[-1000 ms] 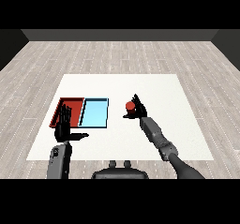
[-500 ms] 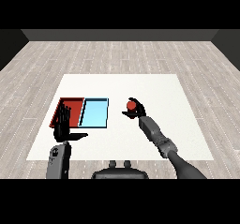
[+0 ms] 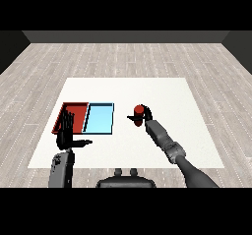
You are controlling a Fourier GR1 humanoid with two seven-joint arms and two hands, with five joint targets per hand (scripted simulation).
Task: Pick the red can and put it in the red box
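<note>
The red can [image 3: 139, 112] stands upright on the white table, right of the trays. My right hand [image 3: 142, 117] is around it, fingers and thumb curled on its sides, partly covering its lower half. The red tray [image 3: 69, 112] lies at the left with the light blue tray [image 3: 100, 119] touching its right side. My left hand [image 3: 66, 132] is raised over the red tray's near edge, fingers straight and thumb out, holding nothing.
The white table [image 3: 162, 94] stretches beyond the can to the back and right. Its front edge runs just past my left forearm [image 3: 61, 167]. Grey wooden floor surrounds the table.
My right hand has closed in on the red can and its fingers have curled round it. The left hand has stayed in place.
</note>
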